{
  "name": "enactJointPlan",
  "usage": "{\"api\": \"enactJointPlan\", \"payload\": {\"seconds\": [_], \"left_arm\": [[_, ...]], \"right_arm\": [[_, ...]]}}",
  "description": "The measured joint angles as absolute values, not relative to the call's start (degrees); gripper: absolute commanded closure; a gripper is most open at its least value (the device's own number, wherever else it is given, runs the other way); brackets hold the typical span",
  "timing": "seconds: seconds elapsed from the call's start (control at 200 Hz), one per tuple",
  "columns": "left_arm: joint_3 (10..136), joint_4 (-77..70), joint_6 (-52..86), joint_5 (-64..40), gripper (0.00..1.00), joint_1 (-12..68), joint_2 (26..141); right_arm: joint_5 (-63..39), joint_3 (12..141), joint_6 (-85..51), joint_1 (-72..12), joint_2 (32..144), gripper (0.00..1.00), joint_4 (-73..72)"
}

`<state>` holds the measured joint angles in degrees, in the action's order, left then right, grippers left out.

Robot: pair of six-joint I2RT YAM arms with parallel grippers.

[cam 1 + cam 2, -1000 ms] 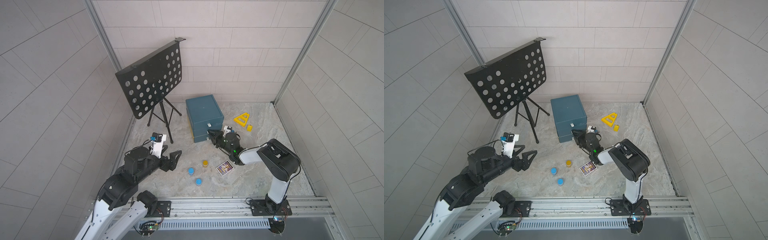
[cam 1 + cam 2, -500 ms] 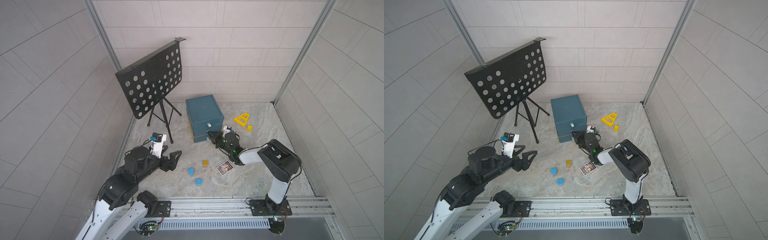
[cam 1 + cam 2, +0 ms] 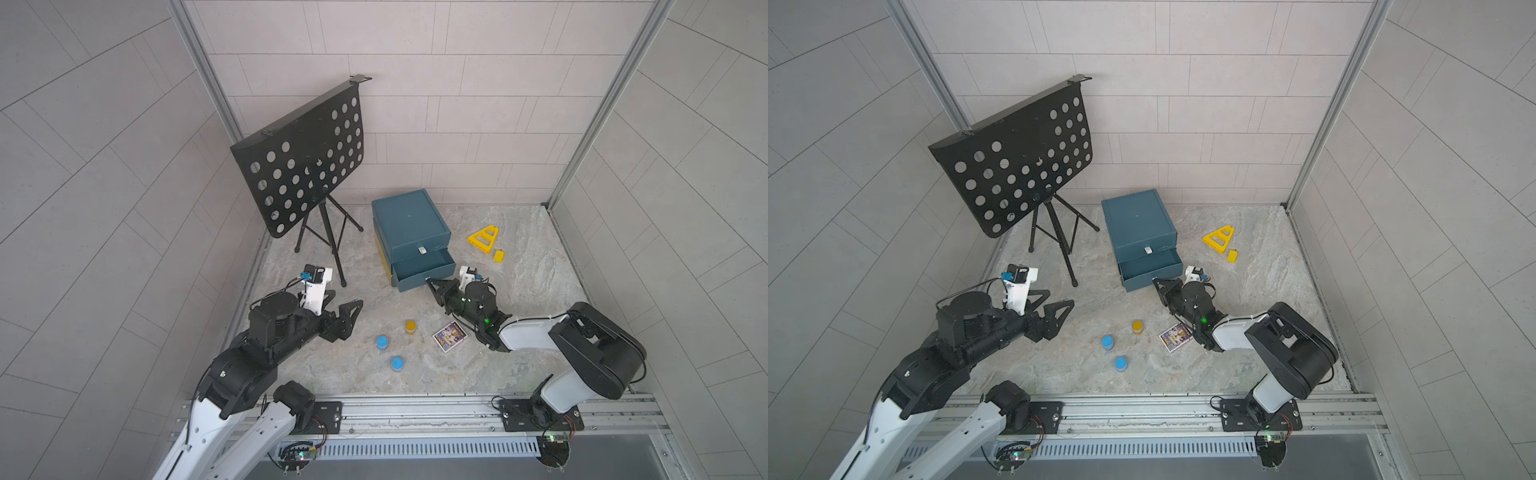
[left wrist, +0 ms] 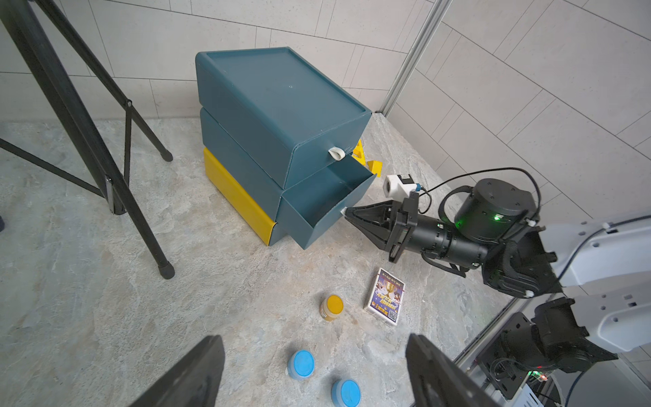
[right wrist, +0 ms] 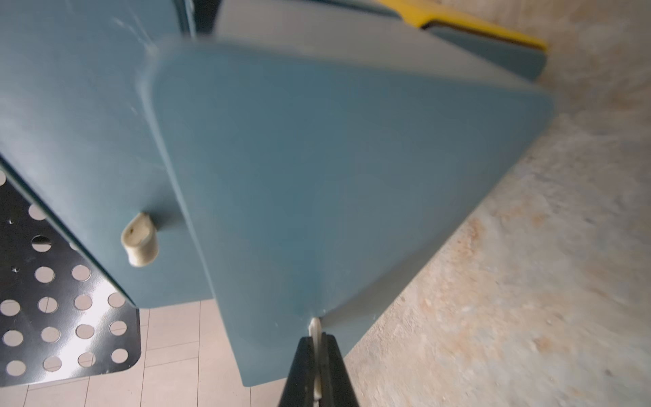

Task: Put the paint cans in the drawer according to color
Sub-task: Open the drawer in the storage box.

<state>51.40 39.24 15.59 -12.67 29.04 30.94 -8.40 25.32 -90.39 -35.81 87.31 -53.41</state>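
Two blue paint cans (image 3: 382, 342) (image 3: 397, 363) and an amber-orange one (image 3: 410, 326) stand on the floor in front of the teal drawer unit (image 3: 409, 220). They also show in the left wrist view: blue cans (image 4: 301, 364) (image 4: 346, 393), orange can (image 4: 332, 307). The unit's middle drawer (image 3: 419, 270) is pulled partly out. My right gripper (image 3: 430, 283) is shut on that drawer's small white handle (image 5: 314, 327). My left gripper (image 3: 347, 301) hangs open and holds nothing, to the left of the cans and above the floor.
A black perforated music stand (image 3: 303, 162) on a tripod (image 3: 328, 245) stands at the left rear. A yellow triangular frame (image 3: 483, 239) and a small yellow block (image 3: 498, 255) lie right of the unit. A card box (image 3: 450, 336) lies beside the orange can. Tiled walls enclose three sides.
My right gripper's jaws have closed on the middle drawer's handle. My right arm has pulled the drawer partly out, and the cans stand where they were.
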Motion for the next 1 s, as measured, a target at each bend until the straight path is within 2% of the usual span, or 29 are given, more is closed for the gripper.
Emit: {"api": "enactJointPlan", "payload": {"seconds": [0.69, 0.735, 0.805, 0.83, 0.901, 1.001], "left_arm": [[51.37, 39.24, 15.59, -12.91, 0.12, 28.56, 31.22], [51.37, 39.24, 15.59, -12.91, 0.12, 28.49, 31.22], [51.37, 39.24, 15.62, -12.91, 0.12, 28.47, 31.22], [51.37, 39.24, 15.59, -12.91, 0.12, 28.47, 31.22], [51.37, 39.24, 15.59, -12.93, 0.12, 28.47, 31.22], [51.37, 39.24, 15.59, -12.93, 0.12, 28.47, 31.2]], "right_arm": [[-6.33, 21.08, -88.29, -39.0, 72.66, 1.0, -37.89], [-6.33, 21.12, -88.09, -38.98, 72.34, 0.85, -37.26], [-6.42, 21.32, -87.61, -38.87, 72.25, 0.54, -36.05], [-6.39, 21.5, -87.26, -38.79, 72.25, 0.47, -35.44], [-6.94, 22.83, -85.47, -38.54, 72.18, 0.39, -31.92], [-6.87, 25.74, -80.12, -38.22, 69.69, 0.38, -22.98]]}}
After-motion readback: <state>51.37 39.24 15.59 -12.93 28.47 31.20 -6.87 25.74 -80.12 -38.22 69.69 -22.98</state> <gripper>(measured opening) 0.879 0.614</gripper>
